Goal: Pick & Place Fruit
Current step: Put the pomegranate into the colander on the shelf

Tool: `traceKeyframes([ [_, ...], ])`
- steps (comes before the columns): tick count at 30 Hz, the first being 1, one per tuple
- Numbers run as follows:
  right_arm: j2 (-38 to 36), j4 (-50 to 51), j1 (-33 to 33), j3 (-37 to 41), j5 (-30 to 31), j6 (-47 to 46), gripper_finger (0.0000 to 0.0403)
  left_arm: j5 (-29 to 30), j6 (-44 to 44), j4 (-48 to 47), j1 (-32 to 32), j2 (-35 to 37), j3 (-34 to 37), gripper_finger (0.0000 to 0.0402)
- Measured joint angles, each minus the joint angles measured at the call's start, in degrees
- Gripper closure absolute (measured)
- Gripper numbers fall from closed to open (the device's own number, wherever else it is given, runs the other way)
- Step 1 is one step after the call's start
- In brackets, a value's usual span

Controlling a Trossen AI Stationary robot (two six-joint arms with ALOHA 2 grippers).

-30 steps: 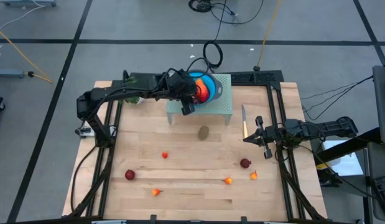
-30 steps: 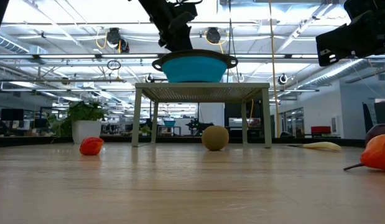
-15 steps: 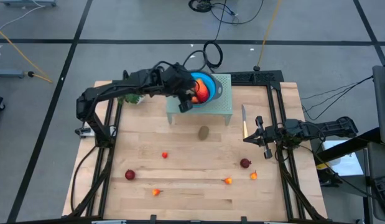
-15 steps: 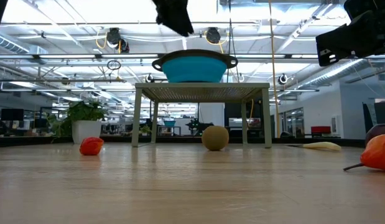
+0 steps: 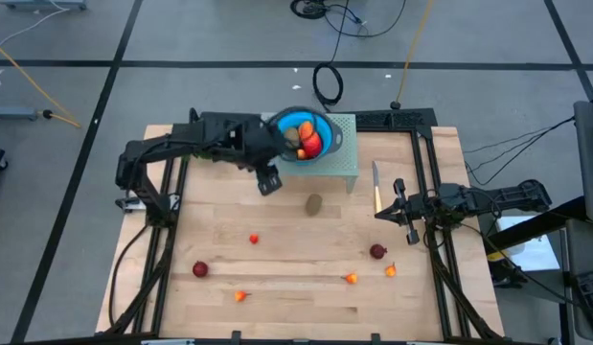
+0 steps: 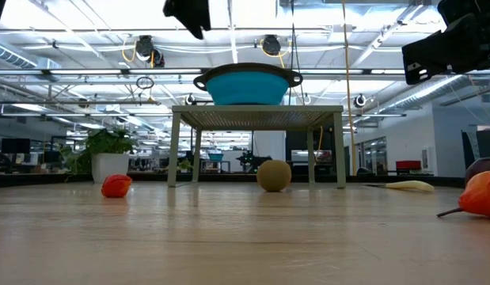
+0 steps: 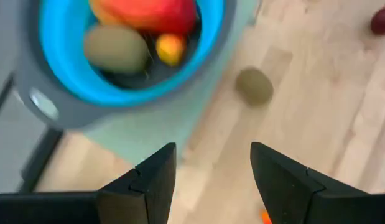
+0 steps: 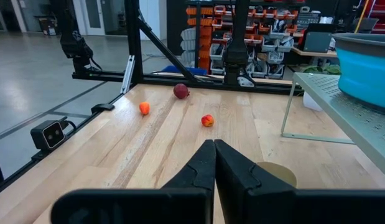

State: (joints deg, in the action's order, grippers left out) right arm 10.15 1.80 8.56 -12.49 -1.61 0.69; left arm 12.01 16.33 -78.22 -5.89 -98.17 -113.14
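Left gripper (image 5: pixel 268 182) hangs open and empty over the pale wooden table (image 5: pixel 296 297) — an open-plan workshop behind — beside the blue bowl (image 5: pixel 306 134) on its green stand (image 5: pixel 339 163); right gripper (image 5: pixel 397 203) is clenched. Brown kiwi (image 5: pixel 314 203) lies below; small red-orange fruit (image 5: pixel 254 239) scattered.

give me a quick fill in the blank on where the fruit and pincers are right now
1. The blue bowl sits on a small green ____.
2. One brown kiwi lies on the ____, outside the bowl.
3. The left pincer is ____ and holds nothing.
4. The right pincer is ____.

Missing words: stand; table; open; shut
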Motion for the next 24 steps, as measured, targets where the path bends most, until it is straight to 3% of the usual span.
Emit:
traceKeyframes([
  [13, 0.0, 0.2, 0.0, 0.0, 0.0, 0.0, 0.0403, 1.3, 18.0, -3.6, 11.9, 0.0, 0.0, 0.0195],
  [24, 0.0, 0.2, 0.0, 0.0, 0.0, 0.2, 0.0403, 5.0, 31.1, -6.3, 17.6, -0.1, 3.0, 0.0195],
])
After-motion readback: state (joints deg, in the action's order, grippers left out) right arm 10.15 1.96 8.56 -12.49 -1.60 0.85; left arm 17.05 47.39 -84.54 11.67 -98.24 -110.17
